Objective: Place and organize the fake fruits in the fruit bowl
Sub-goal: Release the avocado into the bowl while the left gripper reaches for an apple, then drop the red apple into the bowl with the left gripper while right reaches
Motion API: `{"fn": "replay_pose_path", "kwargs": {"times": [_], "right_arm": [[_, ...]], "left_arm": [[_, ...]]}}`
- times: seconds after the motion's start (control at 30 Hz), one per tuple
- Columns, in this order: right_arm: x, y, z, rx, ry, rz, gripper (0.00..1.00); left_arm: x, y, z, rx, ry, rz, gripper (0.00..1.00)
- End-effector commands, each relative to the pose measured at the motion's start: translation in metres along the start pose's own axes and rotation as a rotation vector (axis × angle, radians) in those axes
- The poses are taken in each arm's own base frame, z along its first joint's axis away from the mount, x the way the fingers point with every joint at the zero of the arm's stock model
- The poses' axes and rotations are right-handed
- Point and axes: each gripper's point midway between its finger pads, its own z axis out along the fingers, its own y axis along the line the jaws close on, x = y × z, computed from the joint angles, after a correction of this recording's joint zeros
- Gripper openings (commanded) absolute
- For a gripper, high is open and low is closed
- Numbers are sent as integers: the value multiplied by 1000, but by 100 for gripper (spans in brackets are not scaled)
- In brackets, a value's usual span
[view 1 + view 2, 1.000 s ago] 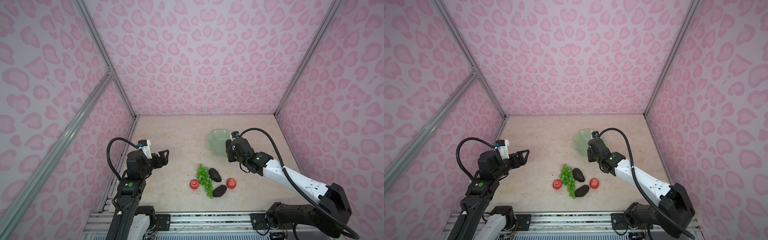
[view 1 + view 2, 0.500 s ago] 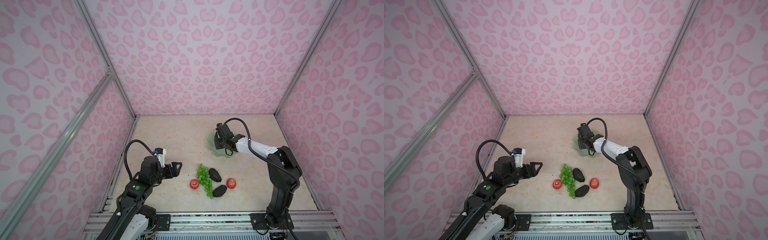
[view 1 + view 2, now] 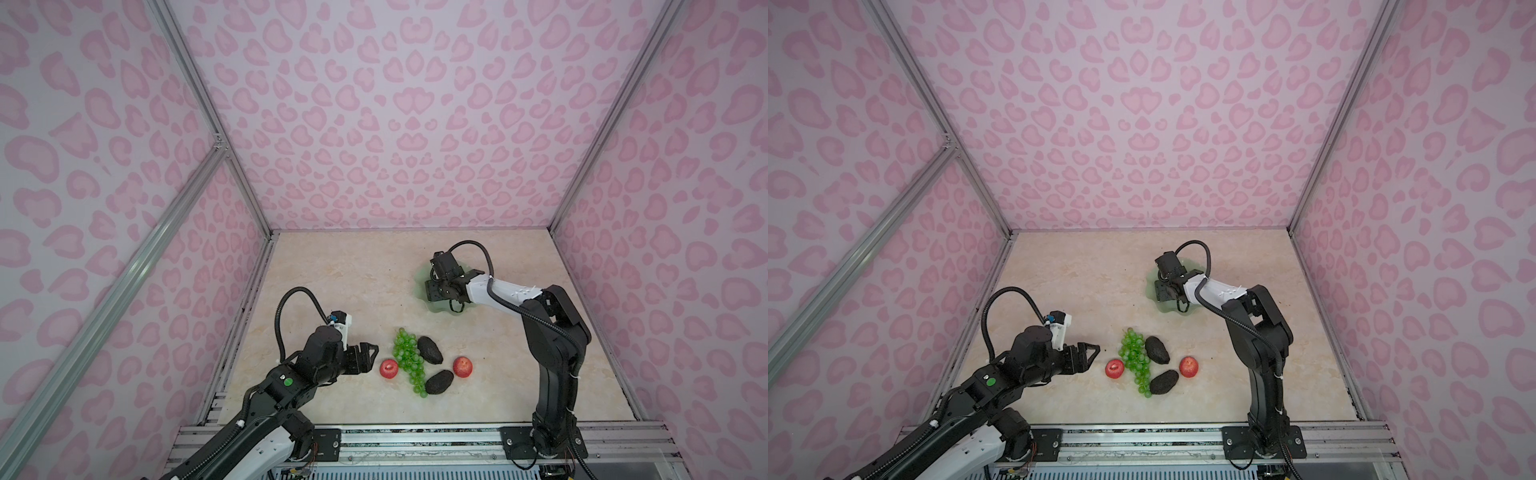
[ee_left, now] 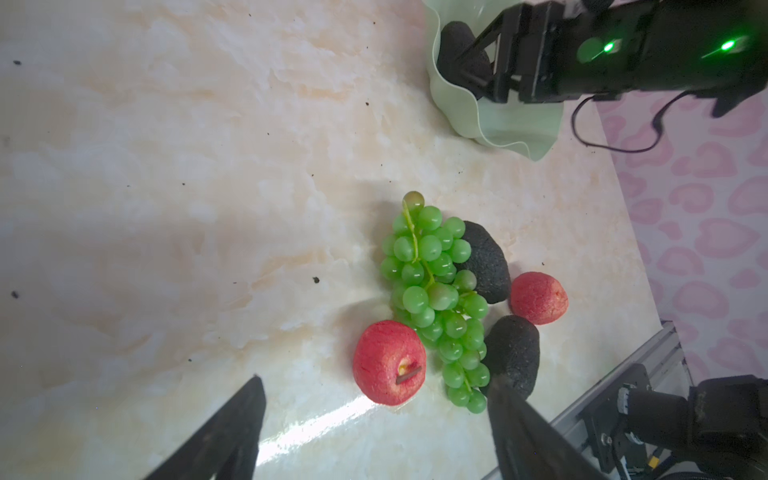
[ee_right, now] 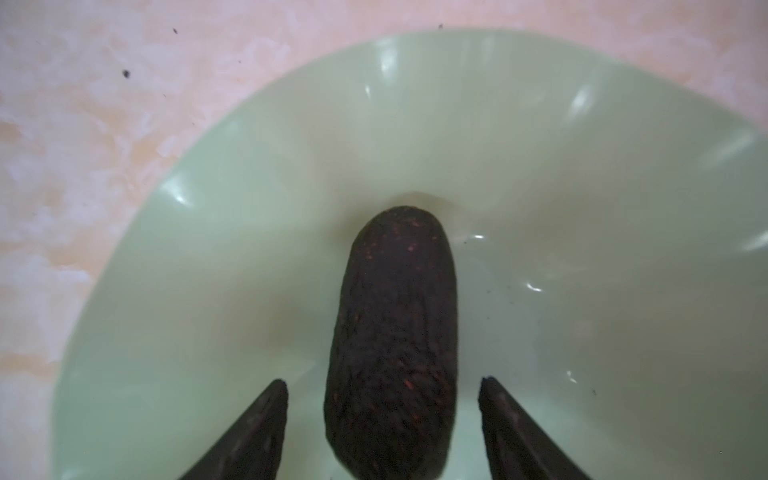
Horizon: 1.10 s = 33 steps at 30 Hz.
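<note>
The pale green fruit bowl [image 3: 440, 311] [image 3: 1168, 308] stands at the back right of the table. My right gripper [image 3: 434, 291] [image 3: 1163, 291] [image 5: 383, 380] is down inside it, open. A dark avocado [image 5: 392, 345] lies in the bowl [image 5: 249, 208] between the fingers, with a gap on each side. On the table lie the green grapes [image 3: 409, 361] [image 4: 436, 291], two avocados [image 3: 430, 350] [image 3: 439, 381] and two red apples [image 3: 389, 368] [image 3: 462, 366]. My left gripper [image 3: 370, 353] [image 3: 1090, 353] [image 4: 374, 379] is open, its tips just short of the left apple [image 4: 390, 362].
Pink patterned walls close the table on three sides. A metal rail [image 3: 415, 436] runs along the front edge. The grapes touch the left apple and both table avocados. The right arm [image 3: 552, 332] rises from the front right.
My right gripper moved over the bowl, lowered and opened, letting go of the avocado. My left gripper moved right and down toward the left apple.
</note>
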Motion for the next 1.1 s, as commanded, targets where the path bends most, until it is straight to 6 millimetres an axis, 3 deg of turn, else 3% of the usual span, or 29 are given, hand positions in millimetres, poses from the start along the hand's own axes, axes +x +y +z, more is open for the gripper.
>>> {"fn": "replay_pose_path", "kwargs": {"times": [0.0,0.13,0.33,0.6,1.07], "right_arm": [[-25,-1,-34,-20,-100,39,83],[-41,-7,-85,-60,-220,83,90],[-32,-19,-132,-88,-286,123,92],[-3,-36,-149,-79,-313,162,92],[3,-44,-161,-71,-341,181,92]], "left_arm": [[-5,-4,6,-16,-30,6,85],[2,-9,19,-24,-3,39,85],[14,-19,35,-20,43,73,85],[30,-18,51,-42,113,99,83],[51,-9,72,-69,194,88,73]]}}
